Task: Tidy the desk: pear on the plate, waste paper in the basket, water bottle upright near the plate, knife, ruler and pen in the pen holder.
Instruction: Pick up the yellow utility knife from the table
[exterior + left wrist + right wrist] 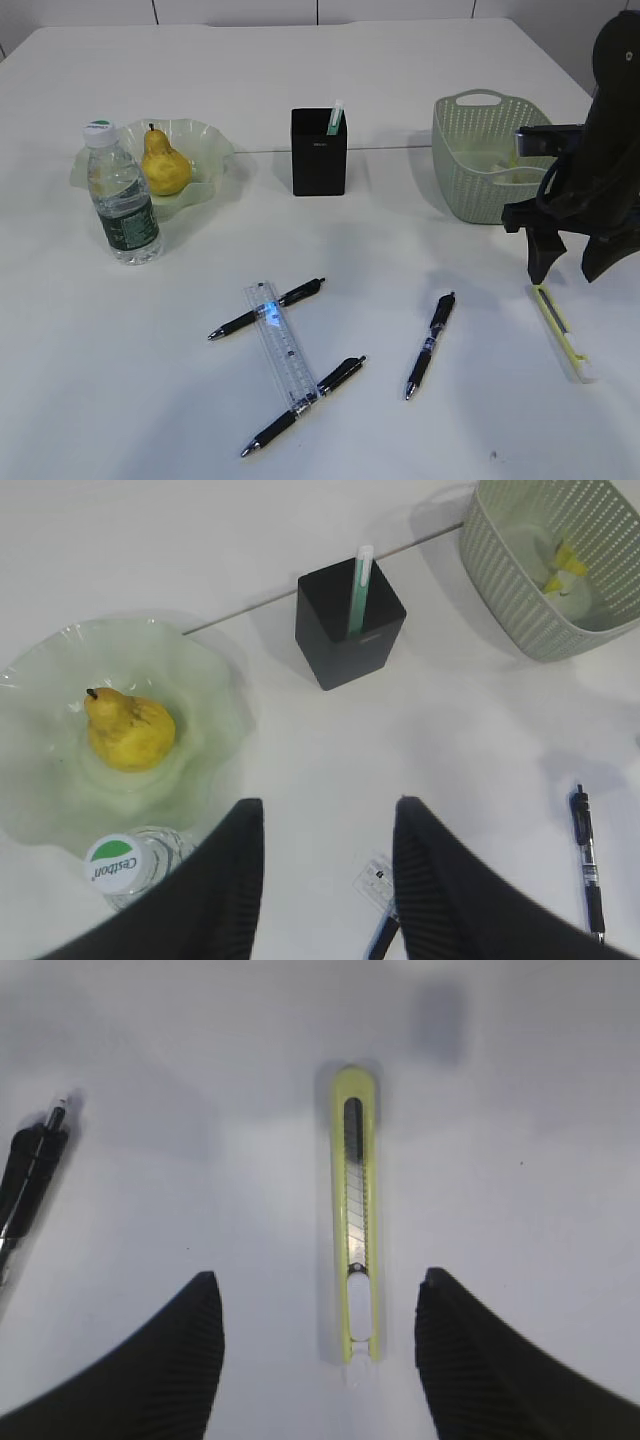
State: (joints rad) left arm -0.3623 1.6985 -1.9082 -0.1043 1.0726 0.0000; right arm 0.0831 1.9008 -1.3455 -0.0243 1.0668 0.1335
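Note:
The pear [165, 168] lies in the plate [207, 140]. The water bottle [122, 200] stands upright in front of the plate. The pen holder [319, 155] holds one pale green pen. The ruler [280, 345] lies flat across two black pens [268, 308]; a third pen [430, 345] lies to the right. The yellow-green knife [357, 1220] lies flat on the table. My right gripper [320, 1290] is open and empty, hovering above the knife. My left gripper [325, 815] is open and empty, high above the table. Waste paper [562, 565] lies in the basket [540, 630].
The table is white, with a seam line running behind the pen holder. The basket [480, 170] stands just behind and left of my right arm. The knife [560, 330] lies near the table's right edge.

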